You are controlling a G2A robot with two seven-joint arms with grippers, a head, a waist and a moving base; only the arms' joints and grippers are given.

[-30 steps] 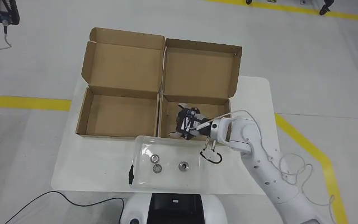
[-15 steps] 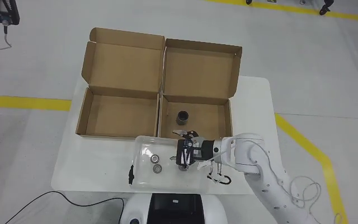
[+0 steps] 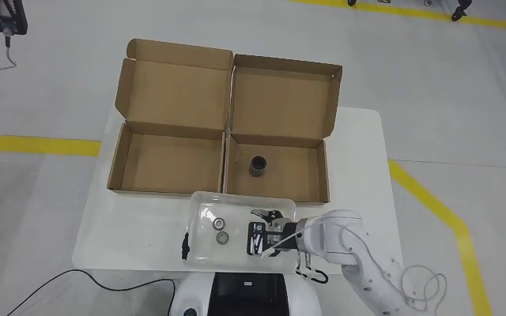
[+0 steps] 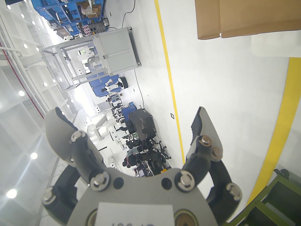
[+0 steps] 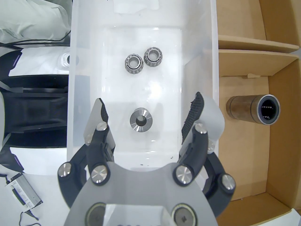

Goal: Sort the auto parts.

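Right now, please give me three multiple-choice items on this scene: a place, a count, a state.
1. Where does the dark cylinder lie? A. left cardboard box B. right cardboard box C. table top
2. How many metal parts lie in the clear bin? A. one B. three C. five
3. How do the right gripper's jaws stand? A. open, holding nothing B. shut on a ring C. shut on the cylinder
Answers: 1 B, it lies on that box's floor. 2 B, two toothed rings and one cone piece. 3 A, the jaws stand apart above the cone piece.

No legible text, labels, numbers or signs
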